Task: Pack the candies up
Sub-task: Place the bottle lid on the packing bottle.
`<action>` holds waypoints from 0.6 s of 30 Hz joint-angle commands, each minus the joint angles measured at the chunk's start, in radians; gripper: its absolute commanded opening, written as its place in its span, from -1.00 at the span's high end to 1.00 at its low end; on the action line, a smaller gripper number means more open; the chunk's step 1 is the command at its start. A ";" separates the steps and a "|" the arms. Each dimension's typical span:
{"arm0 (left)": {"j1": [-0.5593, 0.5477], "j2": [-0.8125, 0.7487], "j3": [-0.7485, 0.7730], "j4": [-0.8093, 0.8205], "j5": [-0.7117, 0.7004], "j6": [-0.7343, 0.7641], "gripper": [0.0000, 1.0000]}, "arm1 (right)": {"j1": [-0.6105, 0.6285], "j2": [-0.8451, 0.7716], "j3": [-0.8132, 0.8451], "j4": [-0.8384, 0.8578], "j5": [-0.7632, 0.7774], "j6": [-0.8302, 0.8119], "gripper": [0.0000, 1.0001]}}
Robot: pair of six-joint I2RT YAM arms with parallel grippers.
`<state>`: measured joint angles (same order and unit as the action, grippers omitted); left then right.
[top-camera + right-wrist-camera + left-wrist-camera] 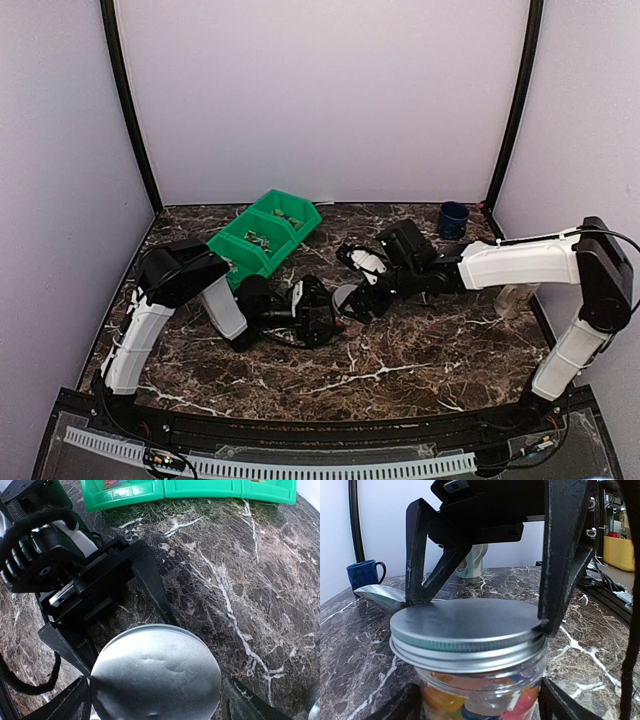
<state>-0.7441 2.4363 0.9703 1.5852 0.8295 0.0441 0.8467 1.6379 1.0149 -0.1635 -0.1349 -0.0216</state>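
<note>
Spotting candies (440, 700) inside jar (532, 682), mid bench (430, 355), capped by lid (155, 675). Reading right pincer (480, 615) as pinching lid rim. Finding left pincer (318, 312) spread wide, flanking jar glass; cannot tell whether gripping. Fearing cross-threading from crooked lid. Fearing spin or tip, spilled candies, from slack lower hold. Cannot see threads under rim or jar base, cut off. Cannot make out green bin (265, 235) contents.

The lid (465, 622) is matt metal, the candies (437, 700) glossy, the table (600, 645) polished marble, the bin (200, 487) smooth plastic.
</note>
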 commanded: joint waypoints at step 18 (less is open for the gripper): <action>-0.008 0.093 -0.028 -0.068 -0.007 0.007 -0.64 | 0.008 -0.028 -0.075 0.062 0.029 0.071 -0.74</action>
<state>-0.7441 2.4374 0.9703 1.5921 0.8261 0.0452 0.8471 1.6245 0.9600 -0.1349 -0.1287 0.0101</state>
